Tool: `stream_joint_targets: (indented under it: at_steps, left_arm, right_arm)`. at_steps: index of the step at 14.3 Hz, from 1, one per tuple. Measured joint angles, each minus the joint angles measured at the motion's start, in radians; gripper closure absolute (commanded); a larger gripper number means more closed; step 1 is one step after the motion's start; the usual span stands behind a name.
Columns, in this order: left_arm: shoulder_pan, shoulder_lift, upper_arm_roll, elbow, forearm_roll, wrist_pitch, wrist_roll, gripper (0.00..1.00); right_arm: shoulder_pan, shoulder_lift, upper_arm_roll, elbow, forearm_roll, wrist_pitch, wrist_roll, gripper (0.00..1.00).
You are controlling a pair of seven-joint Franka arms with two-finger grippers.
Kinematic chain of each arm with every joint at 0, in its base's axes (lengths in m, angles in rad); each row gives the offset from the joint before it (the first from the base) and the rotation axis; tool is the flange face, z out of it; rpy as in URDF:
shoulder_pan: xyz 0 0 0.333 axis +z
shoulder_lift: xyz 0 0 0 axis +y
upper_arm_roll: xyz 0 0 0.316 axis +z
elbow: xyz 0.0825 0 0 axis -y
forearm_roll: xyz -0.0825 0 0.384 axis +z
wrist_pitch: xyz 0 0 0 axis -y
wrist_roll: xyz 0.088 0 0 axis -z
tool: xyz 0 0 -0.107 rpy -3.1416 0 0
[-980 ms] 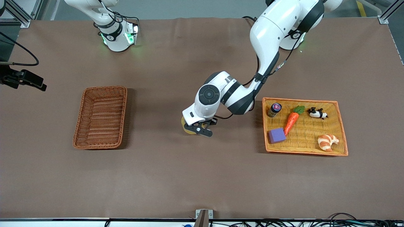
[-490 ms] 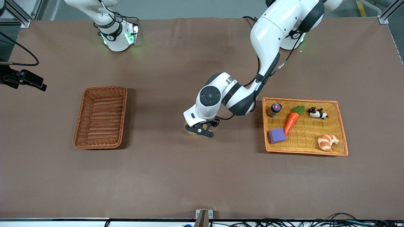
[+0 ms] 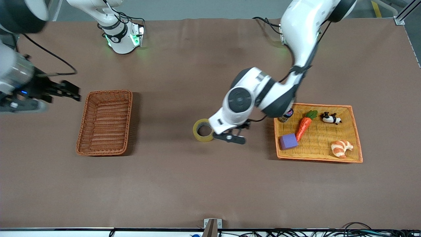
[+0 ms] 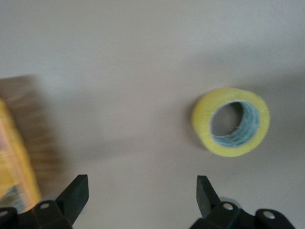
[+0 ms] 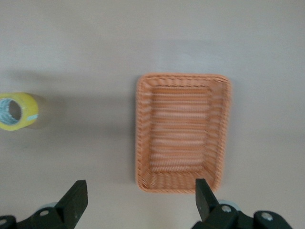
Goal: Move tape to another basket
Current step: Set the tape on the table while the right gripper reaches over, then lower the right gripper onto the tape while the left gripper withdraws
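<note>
the tape (image 3: 203, 130) lies flat on the bare brown table (image 3: 184, 184) at mid-frame in the front view, between the empty wicker basket (image 3: 105, 122) at centre-left and the orange tray (image 3: 357, 138) at centre-right. the left gripper (image 3: 230, 136) hangs just beside the roll with fingers apart, holding nothing; the right gripper (image 3: 67, 90), fingers also apart, is at the frame's left edge by the basket. the roll is out in the open, so a careless pinch on its rim could tip it up and let it roll off. in the tray sit a carrot (image 3: 304, 126), croissant (image 3: 341, 148), purple block (image 3: 288, 141), small jar (image 3: 286, 114) and panda toy (image 3: 330, 118); nothing blocks the way to the basket.
</note>
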Motion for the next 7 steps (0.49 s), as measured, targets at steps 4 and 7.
stream_joint_targets:
  at_steps: [4, 7]
  left_arm:
    - [0.162, -0.314, -0.005, -0.222, -0.002, -0.007, 0.037, 0.00]
    - [0.255, -0.524, -0.006, -0.368, -0.004, -0.019, 0.094, 0.00]
  right_arm:
    - [0.021, 0.149, 0.160, -0.011, -0.007, 0.209, 0.211, 0.00]
    - [0.070, 0.277, 0.252, -0.015, -0.125, 0.350, 0.372, 0.00]
